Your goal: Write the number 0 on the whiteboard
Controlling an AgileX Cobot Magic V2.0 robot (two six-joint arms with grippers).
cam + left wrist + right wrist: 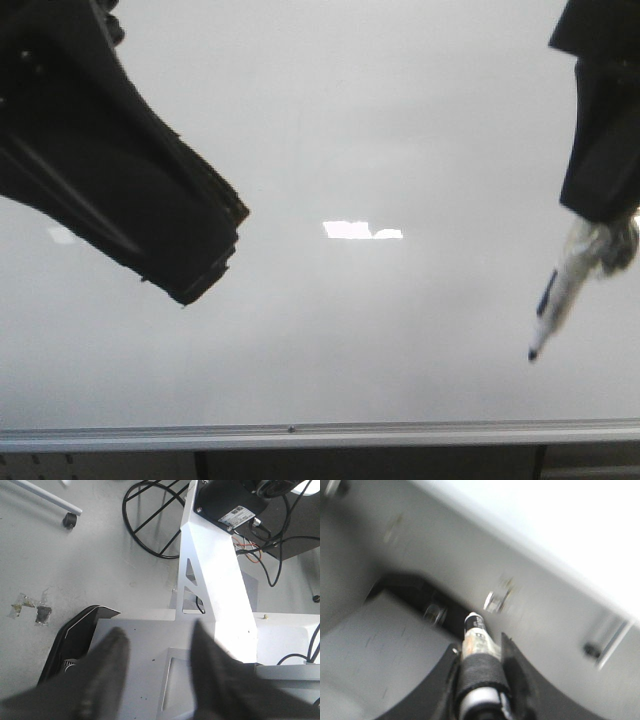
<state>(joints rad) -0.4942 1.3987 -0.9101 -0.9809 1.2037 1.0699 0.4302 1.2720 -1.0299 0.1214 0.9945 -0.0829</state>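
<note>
The whiteboard point(330, 130) is glossy white and fills the front view, with its silver-grey rim point(300, 433) along the near edge. No drawn number 0 shows on it. My right gripper point(603, 228) hangs at the right, shut on a white marker point(560, 295) with its dark tip point(533, 353) pointing down toward the board's near right part. In the right wrist view the marker point(477, 639), wrapped in a black band, sits between the fingers of that gripper point(481, 652). My left gripper point(215, 255) is above the board's left side, open and empty point(157, 645).
Bright rectangular light reflections point(360, 230) lie mid-board. The left wrist view shows a white metal frame point(215, 580), black cables point(150, 525) and grey floor. The right wrist view is blurred.
</note>
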